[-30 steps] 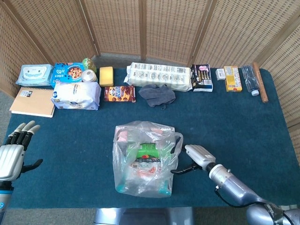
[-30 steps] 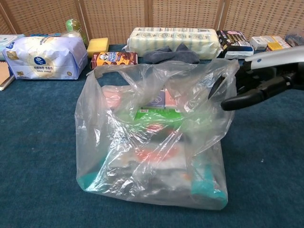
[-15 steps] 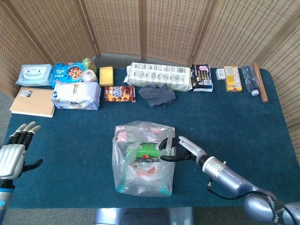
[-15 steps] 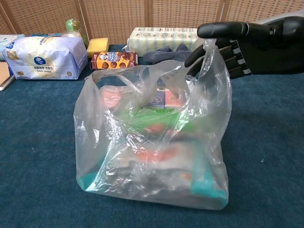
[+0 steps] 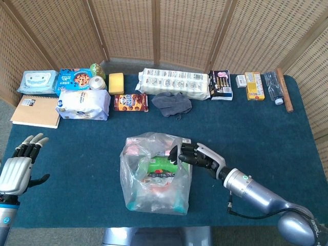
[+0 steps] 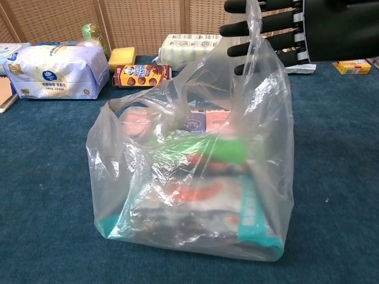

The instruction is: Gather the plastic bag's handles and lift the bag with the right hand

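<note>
— Where does the clear plastic bag (image 5: 155, 174) full of packaged goods sit?

— On the dark teal carpeted table (image 5: 266, 133), near the middle of its front edge, base flat on the cloth. Green, red and teal packets show through the film.

— And the right hand (image 5: 195, 155)?

— It reaches in from the bag's right side, black fingers (image 6: 260, 25) extended and passed through the right handle loop (image 6: 256, 35), which drapes over them, pulled upward. The fingers are not curled around it. The left handle (image 6: 127, 102) droops at the bag's other side, untouched.

— The left hand (image 5: 15, 171)?

— By the table's front left corner, fingers spread, holding nothing.

— Anything else?

— Along the back edge: a long white multipack of rolls (image 5: 175, 82), a grey cloth (image 5: 172, 102) in front of it, a yellow sponge (image 5: 116, 82).
</note>
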Motion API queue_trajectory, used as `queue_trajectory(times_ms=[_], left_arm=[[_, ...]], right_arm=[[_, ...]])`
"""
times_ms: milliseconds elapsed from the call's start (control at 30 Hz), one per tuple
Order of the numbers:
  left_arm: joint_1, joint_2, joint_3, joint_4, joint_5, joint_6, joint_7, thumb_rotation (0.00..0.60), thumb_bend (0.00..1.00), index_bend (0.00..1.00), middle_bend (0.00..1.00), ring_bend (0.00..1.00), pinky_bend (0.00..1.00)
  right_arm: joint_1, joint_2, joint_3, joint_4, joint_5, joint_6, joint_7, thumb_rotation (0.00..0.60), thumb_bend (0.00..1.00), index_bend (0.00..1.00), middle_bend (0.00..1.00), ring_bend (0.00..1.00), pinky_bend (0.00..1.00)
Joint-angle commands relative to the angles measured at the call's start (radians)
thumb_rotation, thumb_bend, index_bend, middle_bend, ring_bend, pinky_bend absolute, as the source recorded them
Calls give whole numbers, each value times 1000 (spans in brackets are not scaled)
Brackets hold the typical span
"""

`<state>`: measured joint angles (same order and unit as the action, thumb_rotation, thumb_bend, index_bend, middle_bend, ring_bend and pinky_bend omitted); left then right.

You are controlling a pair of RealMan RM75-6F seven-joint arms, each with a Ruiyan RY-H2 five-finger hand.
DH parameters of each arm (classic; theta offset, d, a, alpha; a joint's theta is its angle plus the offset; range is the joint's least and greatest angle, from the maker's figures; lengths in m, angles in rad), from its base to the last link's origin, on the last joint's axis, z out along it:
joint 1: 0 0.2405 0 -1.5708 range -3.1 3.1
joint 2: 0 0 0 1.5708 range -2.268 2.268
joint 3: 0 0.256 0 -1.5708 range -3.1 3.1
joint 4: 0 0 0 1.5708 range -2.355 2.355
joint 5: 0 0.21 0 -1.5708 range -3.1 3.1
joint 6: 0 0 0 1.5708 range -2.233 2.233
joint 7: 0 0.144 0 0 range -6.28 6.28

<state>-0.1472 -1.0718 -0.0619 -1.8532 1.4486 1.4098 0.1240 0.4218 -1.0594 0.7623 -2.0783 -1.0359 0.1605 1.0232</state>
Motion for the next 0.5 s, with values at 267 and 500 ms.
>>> queue_trajectory(times_ms=[267, 500], left_arm=[[0, -1, 2, 3, -8, 1, 2, 600, 37, 100, 66, 10, 122], [-2, 0, 4, 0, -13, -5, 5, 600, 37, 100, 66, 10, 122]], right_arm=[[-74, -69, 141, 58, 142, -220, 27, 313, 160, 377, 418, 406, 407], [-36, -98, 135, 114, 222, -276, -27, 316, 161, 377, 435, 437, 488]])
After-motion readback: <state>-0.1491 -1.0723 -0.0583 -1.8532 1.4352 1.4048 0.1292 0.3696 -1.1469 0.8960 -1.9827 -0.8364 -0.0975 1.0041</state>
